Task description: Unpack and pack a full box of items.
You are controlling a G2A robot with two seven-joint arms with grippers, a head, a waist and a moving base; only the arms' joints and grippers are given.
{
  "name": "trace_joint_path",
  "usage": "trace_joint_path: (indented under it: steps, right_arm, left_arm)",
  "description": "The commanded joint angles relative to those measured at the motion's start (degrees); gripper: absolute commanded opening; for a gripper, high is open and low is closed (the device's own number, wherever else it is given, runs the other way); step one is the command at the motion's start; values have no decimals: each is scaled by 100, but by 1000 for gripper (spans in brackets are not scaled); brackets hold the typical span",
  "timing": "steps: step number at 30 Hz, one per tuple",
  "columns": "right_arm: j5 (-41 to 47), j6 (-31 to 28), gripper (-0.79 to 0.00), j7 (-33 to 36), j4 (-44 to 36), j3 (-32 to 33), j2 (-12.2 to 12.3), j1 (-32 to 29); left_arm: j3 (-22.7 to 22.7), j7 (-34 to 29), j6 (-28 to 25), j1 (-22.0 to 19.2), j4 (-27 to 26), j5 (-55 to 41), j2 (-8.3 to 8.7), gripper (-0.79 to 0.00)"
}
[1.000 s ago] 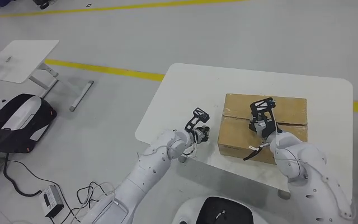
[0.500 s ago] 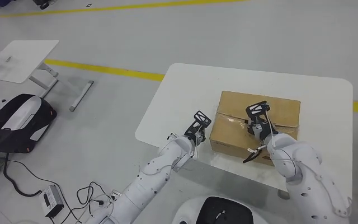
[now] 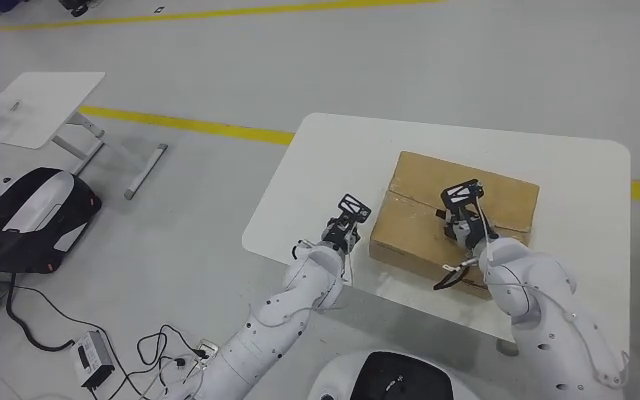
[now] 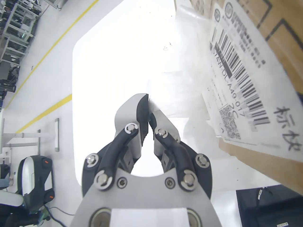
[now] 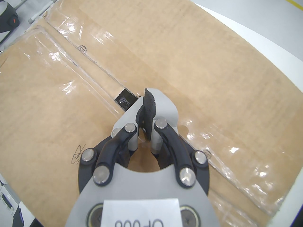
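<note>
On the white table (image 3: 300, 170), toward its robot-side rim: one cardboard box (image 3: 420, 200), closed, lying slightly askew to the table's edge.

- Box: flaps down. The centre seam (image 5: 94, 72) is taped over with clear film, which shows a small black printed patch near the right gripper. A printed label (image 4: 239, 83) sits on the end wall that faces the left arm.
- Right gripper (image 5: 148, 109): on top of the box at the seam, fingers closed together with nothing between them, seemingly pressing down.
- Left gripper (image 4: 149, 113): just off the box's labelled end, fingers pinched on a loose tongue of clear tape (image 4: 180, 95) that runs back to that end wall.

Step in hand, as judged: opening. The seal is being stripped while the box is steadied, and no items are out yet, so the task stands early.

Next move calls for: a steady pull of the tape away from the labelled end and up along the seam. The right gripper must bear down so the box does not slide or turn, then shift off the seam before the strip reaches it.

Edges and room: bare tabletop lies beyond the box's labelled end and along its far side. The table's robot-side rim is near the box, so a drag that way risks overhang.
</note>
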Motion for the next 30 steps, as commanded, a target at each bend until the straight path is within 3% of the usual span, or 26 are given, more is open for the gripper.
trace_joint_path:
  steps: [1, 7, 11, 18, 30]
  right_arm:
    - [13, 9, -785, -3, -59, 29, 0, -4]
    - [-84, 2, -785, 55, -109, 144, 16, -6]
    - [-108, -37, -785, 59, -87, 190, 21, -16]
    - [-163, -54, -785, 73, -98, 231, 23, -55]
    - [-221, -89, -785, 94, -162, 296, 28, -147]
  left_arm:
    - [-27, -1, -67, -22, 20, -39, 1, -785]
    - [-79, 139, 216, 44, -144, 120, -21, -785]
    - [-292, -259, -169, 56, -188, -1053, -58, -785]
    - [-524, -421, -141, -56, -27, -1620, -82, -785]
    - [-480, -367, 533, 118, -337, -876, -101, -785]
